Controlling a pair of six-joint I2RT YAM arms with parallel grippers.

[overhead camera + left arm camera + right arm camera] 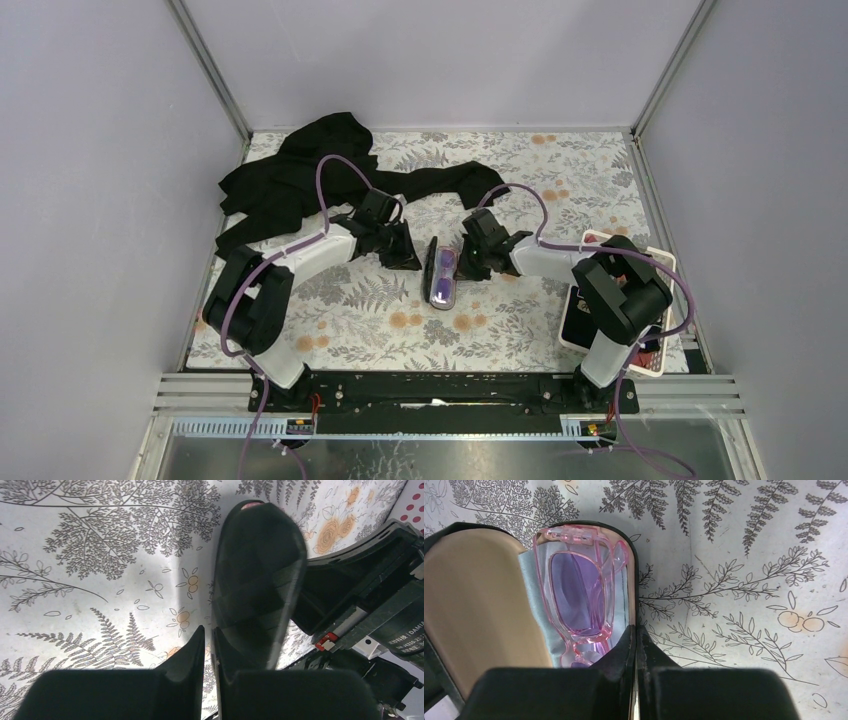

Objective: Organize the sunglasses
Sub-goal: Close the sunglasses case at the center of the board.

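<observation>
The sunglasses [579, 590], pink frame with purple lenses, lie folded inside the open black oval case [633, 565] on a light blue cloth [531, 595]. The tan-lined lid [474, 595] stands raised on the left. From above, the case [440, 300] sits mid-table with the sunglasses [441, 272] in it. My right gripper [636, 632] is shut on the case's right rim. My left gripper [210, 635] is shut beside the lid, whose black outside [255, 580] fills the left wrist view. The two grippers [412, 258] [462, 265] flank the case.
A black garment [300, 180] is heaped at the back left, one sleeve reaching toward the centre. A white tray [665, 262] with dark items and a red-dotted card stands at the right edge, under the right arm. Grey walls enclose the flowered table.
</observation>
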